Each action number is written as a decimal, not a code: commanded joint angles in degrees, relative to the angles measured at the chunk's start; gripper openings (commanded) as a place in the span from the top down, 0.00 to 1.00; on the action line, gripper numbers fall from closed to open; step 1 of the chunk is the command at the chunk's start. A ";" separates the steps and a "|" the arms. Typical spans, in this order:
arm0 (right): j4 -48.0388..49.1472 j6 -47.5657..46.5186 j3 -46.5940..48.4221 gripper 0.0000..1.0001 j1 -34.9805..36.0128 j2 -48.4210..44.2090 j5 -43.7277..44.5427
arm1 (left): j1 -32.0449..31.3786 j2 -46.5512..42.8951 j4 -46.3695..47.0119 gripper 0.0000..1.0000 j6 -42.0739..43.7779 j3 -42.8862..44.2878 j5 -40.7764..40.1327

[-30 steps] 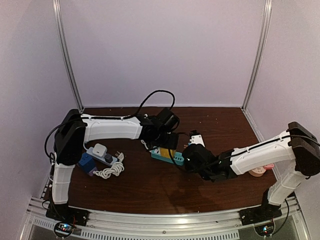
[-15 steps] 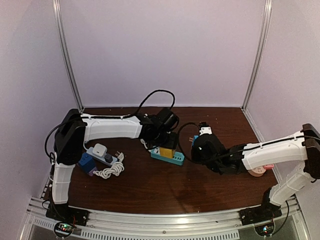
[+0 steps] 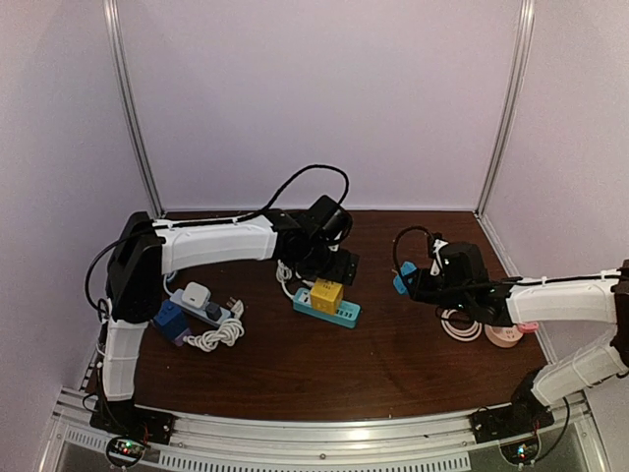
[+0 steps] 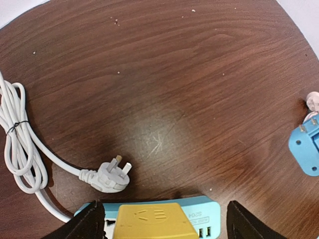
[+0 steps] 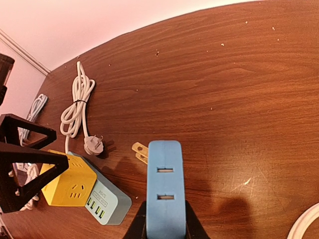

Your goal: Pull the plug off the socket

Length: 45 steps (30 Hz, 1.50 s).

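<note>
A teal power strip (image 3: 337, 312) lies mid-table with a yellow cube adapter (image 3: 326, 294) plugged into it. My left gripper (image 3: 332, 270) hovers just above it. In the left wrist view it (image 4: 162, 225) is open, its black fingers (image 4: 92, 222) standing at either end of the strip (image 4: 207, 214) and adapter (image 4: 154, 221). My right gripper (image 3: 418, 282) is shut on a blue plug (image 3: 402, 278), held above the table to the right of the strip. In the right wrist view the plug (image 5: 165, 189) sits between the fingers (image 5: 140, 225), its brass prongs (image 5: 139, 152) free in the air.
A white plug (image 4: 112, 174) on a coiled white cord (image 4: 20, 144) lies beyond the strip. A white power strip (image 3: 201, 303), a blue adapter (image 3: 169, 320) and a white cord bundle (image 3: 218, 336) lie at the left. A pink-white round object (image 3: 506, 336) and a white cable loop (image 3: 457, 324) lie at the right.
My right gripper has moved right and away from the teal strip with the blue plug in it. My left gripper has shifted slightly, so the yellow adapter now shows.
</note>
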 commanded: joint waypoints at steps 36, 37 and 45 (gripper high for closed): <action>6.01 11.37 27.45 0.73 -26.46 39.12 -37.01 | 0.05 -8.56 -2.26 0.11 3.48 -9.11 1.64; 5.66 11.07 27.34 0.70 -26.48 38.93 -36.95 | 0.01 -7.99 -2.74 0.10 3.01 -8.75 1.09; 3.53 9.50 26.21 0.51 -26.47 37.30 -35.99 | -0.43 -4.81 -4.50 0.09 1.39 -5.78 -0.26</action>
